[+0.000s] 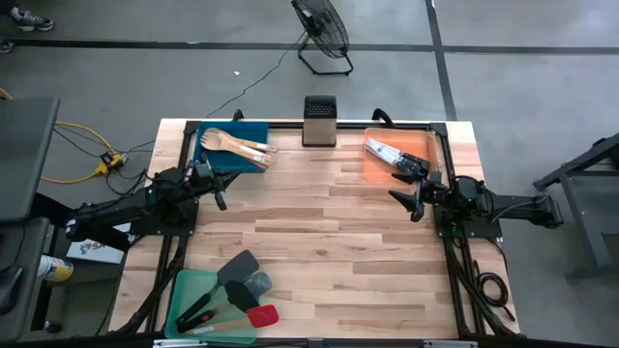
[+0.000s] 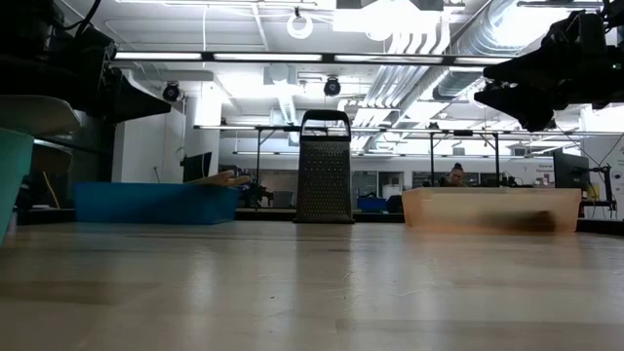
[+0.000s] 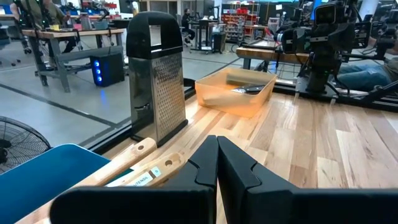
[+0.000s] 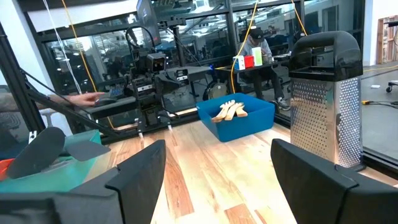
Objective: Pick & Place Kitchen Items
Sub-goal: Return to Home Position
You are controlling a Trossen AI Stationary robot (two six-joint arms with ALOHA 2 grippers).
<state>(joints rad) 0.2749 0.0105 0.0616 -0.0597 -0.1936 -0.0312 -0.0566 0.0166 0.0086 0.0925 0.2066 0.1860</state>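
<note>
Floor: grey concrete (image 1: 522,97), crossed by dark seam lines.
Fan: black floor fan (image 1: 322,29) stands on the floor beyond the bench's far edge.
Cables: yellow cord (image 1: 104,162) lies on the floor at the left.
Ceiling: white ducts (image 2: 429,49) and long strip lights (image 2: 171,56).
Furniture: work desks (image 3: 62,34) and shelving farther back.
Walls: dark-framed glass partitions (image 4: 81,43).
</note>
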